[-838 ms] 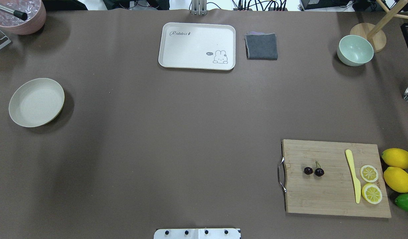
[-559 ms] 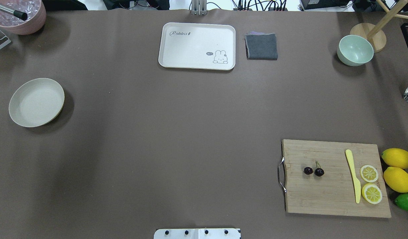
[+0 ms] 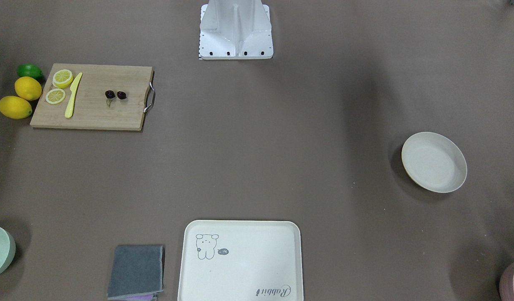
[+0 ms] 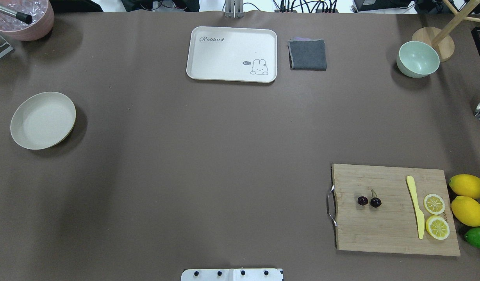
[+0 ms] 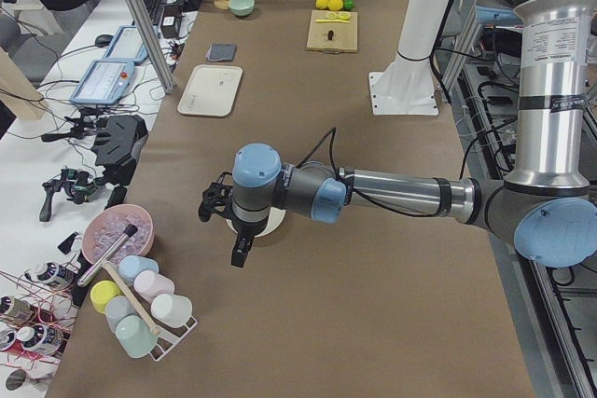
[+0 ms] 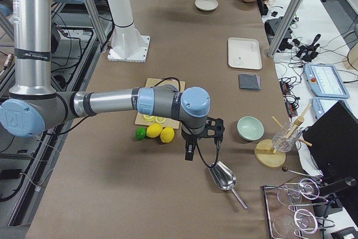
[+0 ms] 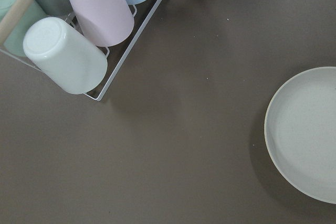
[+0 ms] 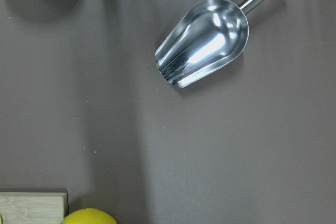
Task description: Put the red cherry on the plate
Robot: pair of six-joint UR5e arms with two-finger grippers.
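Observation:
The red cherry [image 4: 368, 201], a dark pair on thin stems, lies on the wooden cutting board [image 4: 384, 230] at the near right; it also shows in the front view [image 3: 115, 95]. The plate [image 4: 42, 120], round and cream, sits at the far left with nothing in it, and shows in the left wrist view [image 7: 310, 135]. My left gripper [image 5: 239, 253] hangs by the plate's outer edge. My right gripper [image 6: 190, 152] hovers past the lemons, off the board's end. Both appear only in side views, and they are wide open.
On the board lie a yellow knife [image 4: 415, 207] and two lemon slices [image 4: 435, 215]; two lemons [image 4: 467, 199] and a lime [image 4: 478, 237] sit beside it. A rabbit tray [image 4: 232, 54], grey cloth [image 4: 307, 54], green bowl [image 4: 418, 59], metal scoop [image 8: 205, 43] and cup rack [image 7: 79, 30] stand around.

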